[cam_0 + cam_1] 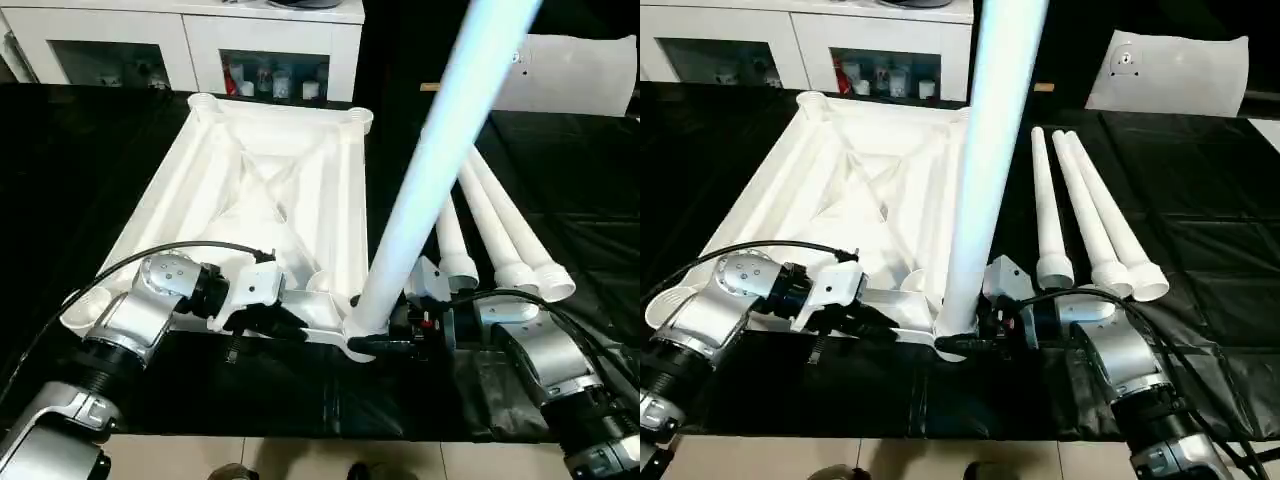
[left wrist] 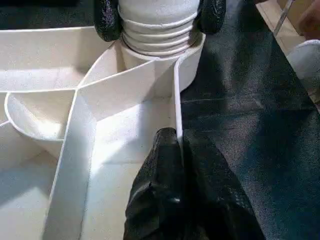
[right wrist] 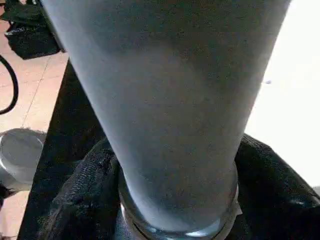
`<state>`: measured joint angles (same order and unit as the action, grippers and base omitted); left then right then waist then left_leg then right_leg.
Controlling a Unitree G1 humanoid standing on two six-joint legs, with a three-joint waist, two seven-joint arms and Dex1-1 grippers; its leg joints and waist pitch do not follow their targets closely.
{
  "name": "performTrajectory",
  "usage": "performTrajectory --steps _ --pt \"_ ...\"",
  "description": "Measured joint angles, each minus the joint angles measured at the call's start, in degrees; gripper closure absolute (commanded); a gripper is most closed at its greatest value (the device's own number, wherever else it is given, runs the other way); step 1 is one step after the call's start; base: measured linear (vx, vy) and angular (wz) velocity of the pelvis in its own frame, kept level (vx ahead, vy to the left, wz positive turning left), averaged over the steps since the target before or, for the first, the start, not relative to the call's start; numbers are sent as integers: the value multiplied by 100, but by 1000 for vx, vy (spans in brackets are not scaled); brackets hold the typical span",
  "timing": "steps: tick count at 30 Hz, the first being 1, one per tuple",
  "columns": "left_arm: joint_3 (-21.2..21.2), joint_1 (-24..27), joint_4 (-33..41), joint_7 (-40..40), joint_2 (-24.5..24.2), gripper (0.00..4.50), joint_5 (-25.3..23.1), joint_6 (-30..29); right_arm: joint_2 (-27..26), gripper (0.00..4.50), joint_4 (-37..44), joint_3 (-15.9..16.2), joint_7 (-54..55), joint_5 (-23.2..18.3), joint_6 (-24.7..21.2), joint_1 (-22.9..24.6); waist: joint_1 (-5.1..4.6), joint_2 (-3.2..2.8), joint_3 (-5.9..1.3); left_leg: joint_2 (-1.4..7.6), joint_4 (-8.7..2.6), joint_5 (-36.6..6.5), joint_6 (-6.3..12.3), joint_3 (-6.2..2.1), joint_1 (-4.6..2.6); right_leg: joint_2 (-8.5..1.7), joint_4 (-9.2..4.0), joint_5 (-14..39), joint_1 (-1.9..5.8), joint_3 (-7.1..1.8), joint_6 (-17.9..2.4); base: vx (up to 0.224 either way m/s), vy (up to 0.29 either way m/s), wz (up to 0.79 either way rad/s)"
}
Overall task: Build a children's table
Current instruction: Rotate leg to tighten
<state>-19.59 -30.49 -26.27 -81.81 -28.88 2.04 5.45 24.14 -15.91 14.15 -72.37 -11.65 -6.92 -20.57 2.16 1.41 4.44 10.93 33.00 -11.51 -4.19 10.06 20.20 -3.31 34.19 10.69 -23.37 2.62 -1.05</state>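
Observation:
The white table top (image 1: pixel 200 190) lies upside down on the black cloth, its X ribs facing up. One white leg (image 1: pixel 440 150) stands upright in the near right corner socket (image 2: pixel 187 60), tilting slightly to the right. My right gripper (image 1: pixel 975 335) is shut on this leg's ribbed base, with a black finger (image 2: pixel 107 22) pressed against each side. My left gripper (image 2: pixel 177 137) is shut on the thin near rim wall of the table top, just left of that socket. Three more legs (image 1: pixel 500 220) lie side by side on the cloth to the right.
White cabinets with glass doors (image 1: pixel 120 40) stand behind the table. A flat white panel (image 1: pixel 1170 70) leans at the back right. The black cloth (image 1: pixel 1200 200) ends at the near table edge, with tiled floor (image 1: pixel 300 460) below. A black cable (image 1: pixel 190 248) arcs over my left wrist.

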Motion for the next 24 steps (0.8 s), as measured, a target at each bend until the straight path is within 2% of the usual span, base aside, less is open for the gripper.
performTrajectory --steps 6,10,13,17,22,24 --pt "65 93 76 -8 -42 450 92 -94 -71 175 29 -18 22 -100 -148 42 -9 1 1 3 -2 0 0 1 -2 1 1 0 0 2 0 0 0 0" --pt "240 413 573 324 -46 450 113 -603 -312 176 221 -127 396 -142 -403 217 -31 1 3 5 -3 0 -4 2 -8 2 2 -1 1 2 -2 0 0 0" --pt "405 664 1000 943 79 450 10 -1167 -710 176 252 -376 1181 -119 -676 316 -126 9 12 3 -5 -15 -41 7 -9 2 -1 -11 12 -3 -17 0 0 0" --pt "581 883 1588 2125 702 450 -352 -2194 -1414 176 235 -855 2808 107 -1018 327 -269 11 13 -2 -3 -13 -46 7 -24 2 -8 6 21 -10 13 0 0 0" --pt "635 968 1931 3242 1425 450 -774 -2955 -2177 177 109 -1200 4393 435 -1257 125 -303 -15 -6 -6 -10 -13 -46 6 -26 2 -10 10 22 -13 19 0 0 0" --pt "638 947 1933 3593 1669 450 -898 -3098 -2336 177 -23 -1219 4853 599 -1291 -52 -319 -28 -14 -10 -10 -13 -46 5 -23 1 -17 11 23 -16 21 0 0 0"
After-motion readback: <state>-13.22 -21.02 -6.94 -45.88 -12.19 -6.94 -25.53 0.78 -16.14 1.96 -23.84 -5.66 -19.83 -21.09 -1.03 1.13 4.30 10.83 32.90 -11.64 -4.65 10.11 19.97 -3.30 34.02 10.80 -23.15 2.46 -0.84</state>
